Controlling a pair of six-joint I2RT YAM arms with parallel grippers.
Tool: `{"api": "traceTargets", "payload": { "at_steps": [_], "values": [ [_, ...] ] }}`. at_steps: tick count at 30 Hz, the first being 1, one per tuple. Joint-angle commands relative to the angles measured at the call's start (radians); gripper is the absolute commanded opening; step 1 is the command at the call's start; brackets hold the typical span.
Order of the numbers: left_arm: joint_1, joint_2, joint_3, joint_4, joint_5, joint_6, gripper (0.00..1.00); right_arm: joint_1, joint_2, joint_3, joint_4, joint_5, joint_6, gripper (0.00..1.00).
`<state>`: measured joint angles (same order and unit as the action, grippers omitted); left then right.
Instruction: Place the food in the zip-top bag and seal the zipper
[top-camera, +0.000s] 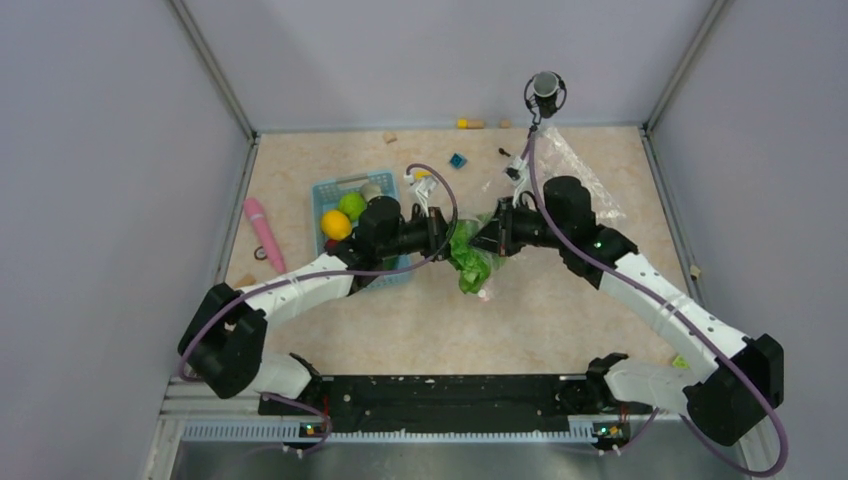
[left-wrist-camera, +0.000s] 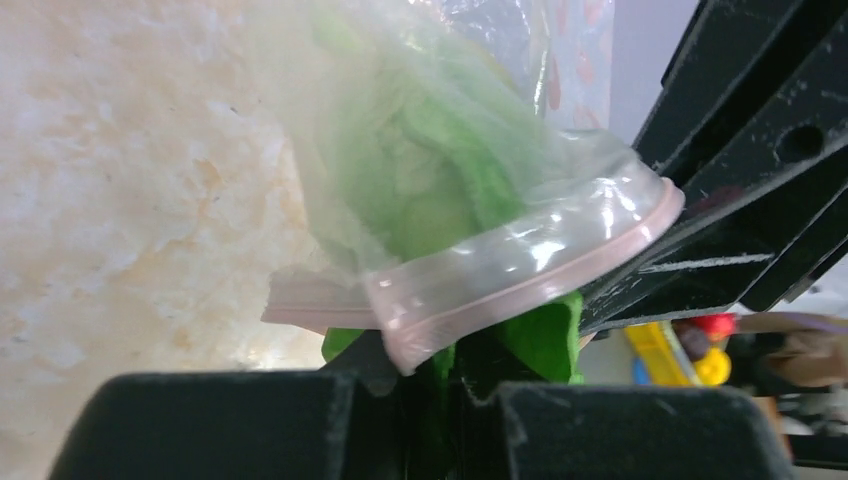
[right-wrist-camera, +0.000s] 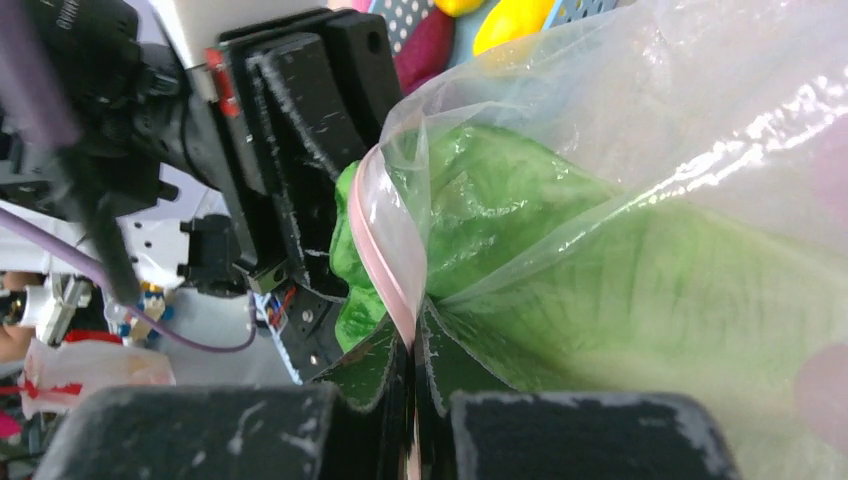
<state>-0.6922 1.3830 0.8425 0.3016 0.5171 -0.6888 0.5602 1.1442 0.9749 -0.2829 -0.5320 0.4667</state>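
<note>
Meeting over the middle of the surface (top-camera: 560, 320) in the top view, the left gripper (top-camera: 446, 233) and right gripper (top-camera: 484, 236) face each other with the lettuce (top-camera: 470, 260) bunched between them. The clear zip-top bag (top-camera: 575, 160) stretches from there toward the far right, so its long axis runs diagonally and its mouth points near-left. To the left, a blue basket (top-camera: 330, 187) holds the lime (top-camera: 351, 205) and the orange citrus (top-camera: 336, 224). In the left wrist view, the zipper (left-wrist-camera: 540, 290) slants from lower left up to the right across the bag's mouth, with green leaf showing through the plastic above it. The left jaws are pressed together on a fold of lettuce just under that strip; whether the bag's edge is caught too, I cannot tell. In the right wrist view, the pink strip curves down the open mouth into the right jaws, which are clamped on it, and the leaf fills the bag to the right.
</note>
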Motion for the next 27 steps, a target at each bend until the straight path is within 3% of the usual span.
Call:
{"api": "traceTargets", "payload": {
  "at_steps": [1, 6, 12, 17, 21, 24, 27],
  "values": [
    [0.047, 0.023, -0.036, 0.376, 0.07, -0.343, 0.0, 0.012, -0.057, -0.071, 0.144, 0.025, 0.081, 0.0],
    [0.084, 0.065, -0.068, 0.471, 0.075, -0.472, 0.0, 0.012, -0.126, -0.175, 0.265, 0.087, 0.201, 0.0],
    [0.089, 0.073, -0.055, 0.404, 0.036, -0.477, 0.0, 0.014, -0.119, -0.218, 0.275, 0.064, 0.234, 0.0],
    [0.059, 0.049, -0.037, 0.29, -0.036, -0.283, 0.0, 0.014, -0.096, -0.211, 0.351, 0.028, 0.276, 0.0],
    [0.031, 0.038, 0.007, 0.178, 0.07, 0.013, 0.0, 0.014, -0.083, -0.153, 0.32, 0.021, 0.293, 0.0],
    [0.012, 0.018, -0.01, 0.149, 0.117, 0.153, 0.0, 0.014, -0.069, -0.112, 0.25, 0.005, 0.296, 0.0],
    [-0.051, -0.024, -0.014, 0.066, 0.034, 0.309, 0.0, 0.014, -0.06, -0.108, 0.263, -0.048, 0.339, 0.0]
  ]
}}
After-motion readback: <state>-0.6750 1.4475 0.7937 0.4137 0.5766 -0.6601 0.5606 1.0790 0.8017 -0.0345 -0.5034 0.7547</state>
